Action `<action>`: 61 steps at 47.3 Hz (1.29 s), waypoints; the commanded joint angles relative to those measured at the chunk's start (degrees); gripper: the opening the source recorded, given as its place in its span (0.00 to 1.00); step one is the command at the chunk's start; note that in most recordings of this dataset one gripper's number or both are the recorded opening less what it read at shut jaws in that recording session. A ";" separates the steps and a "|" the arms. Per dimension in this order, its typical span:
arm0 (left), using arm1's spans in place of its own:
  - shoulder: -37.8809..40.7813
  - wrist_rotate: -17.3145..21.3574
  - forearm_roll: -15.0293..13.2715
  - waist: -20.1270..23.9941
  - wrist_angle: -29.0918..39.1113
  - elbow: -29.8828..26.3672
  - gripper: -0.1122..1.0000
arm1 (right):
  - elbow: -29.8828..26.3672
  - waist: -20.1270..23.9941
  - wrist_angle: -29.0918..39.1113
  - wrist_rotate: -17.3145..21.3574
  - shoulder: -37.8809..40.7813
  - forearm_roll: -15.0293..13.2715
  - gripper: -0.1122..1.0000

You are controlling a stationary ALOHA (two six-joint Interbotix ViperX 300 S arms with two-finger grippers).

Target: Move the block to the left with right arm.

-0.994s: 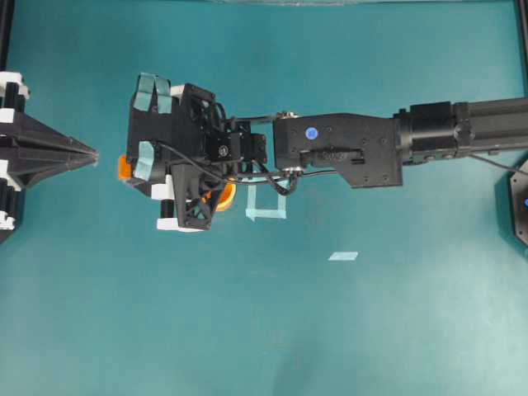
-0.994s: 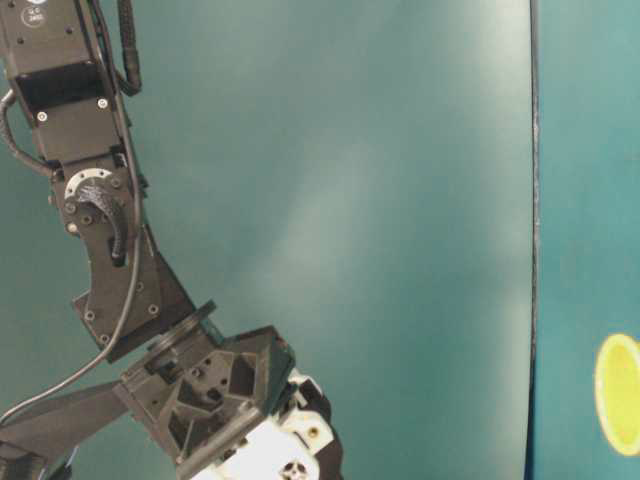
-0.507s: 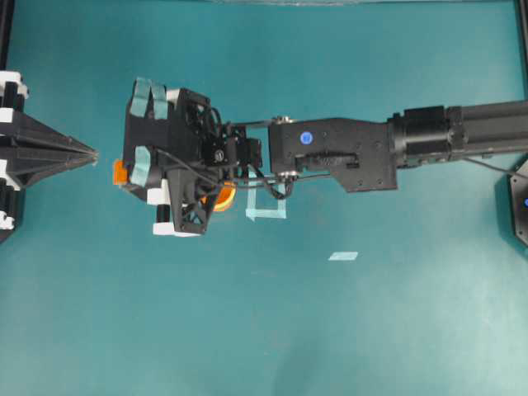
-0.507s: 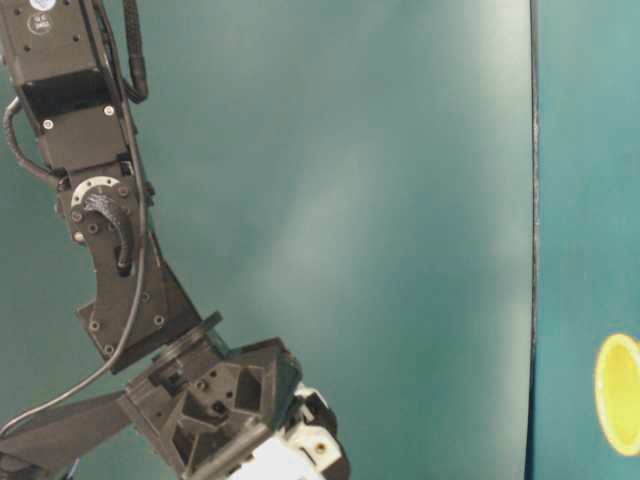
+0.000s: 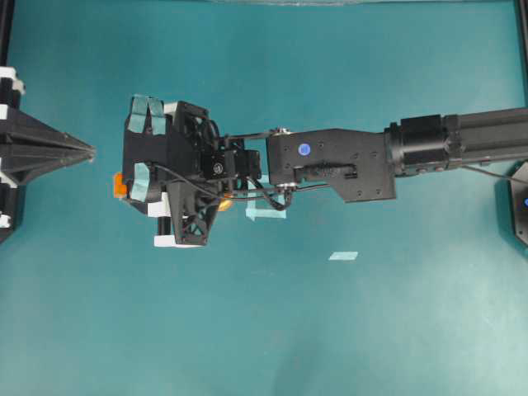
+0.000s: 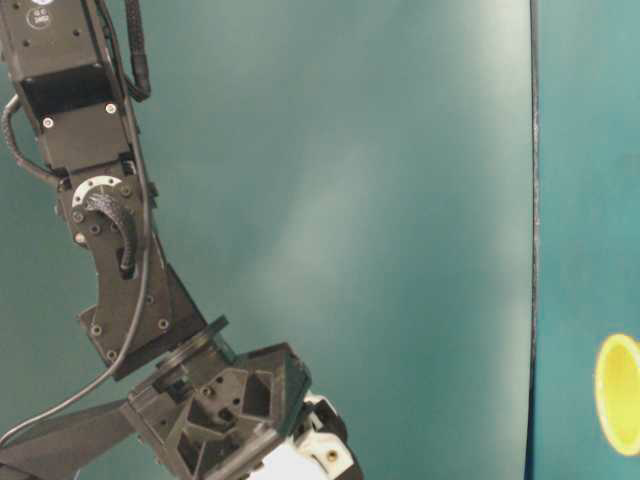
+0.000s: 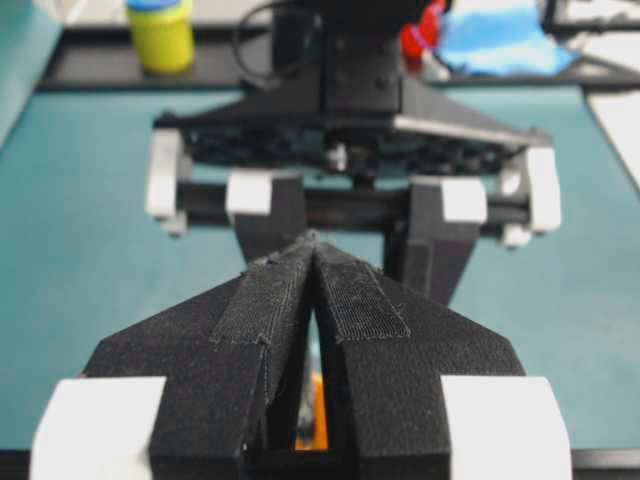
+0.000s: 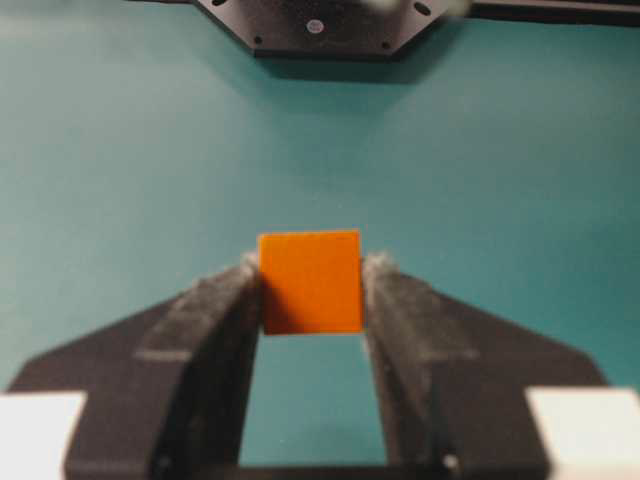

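The small orange block point(image 8: 310, 282) sits pinched between the two black fingers of my right gripper point(image 8: 310, 272), which is shut on it. From overhead, the block point(image 5: 119, 186) peeks out at the left end of the right gripper point(image 5: 124, 183), whose long black arm point(image 5: 346, 161) reaches across from the right. My left gripper point(image 5: 82, 153) is a black pointed wedge at the left edge, shut and holding nothing, a short way left of the block. In the left wrist view its tips point(image 7: 312, 245) meet and a sliver of orange shows through the slit behind them.
An orange-yellow cup point(image 5: 224, 203) is almost hidden under the right gripper's body; its rim point(image 6: 620, 395) shows in the table-level view. A pale tape square point(image 5: 266, 211) and a tape strip point(image 5: 343, 256) lie on the teal table. A yellow jar point(image 7: 160, 32) stands beyond the table.
My right gripper has carried the block a little toward the bottom of the overhead view, and now covers more of the cup. The left gripper has stayed still.
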 commanded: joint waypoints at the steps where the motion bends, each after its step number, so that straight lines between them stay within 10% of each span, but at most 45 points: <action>1: 0.18 0.00 0.18 0.00 -0.09 -1.76 0.10 | -1.58 0.09 -0.88 0.09 -1.14 0.09 0.46; 61: 0.09 0.00 0.18 0.00 0.88 -1.76 0.10 | -2.02 -0.62 -4.31 0.09 -0.62 0.09 0.46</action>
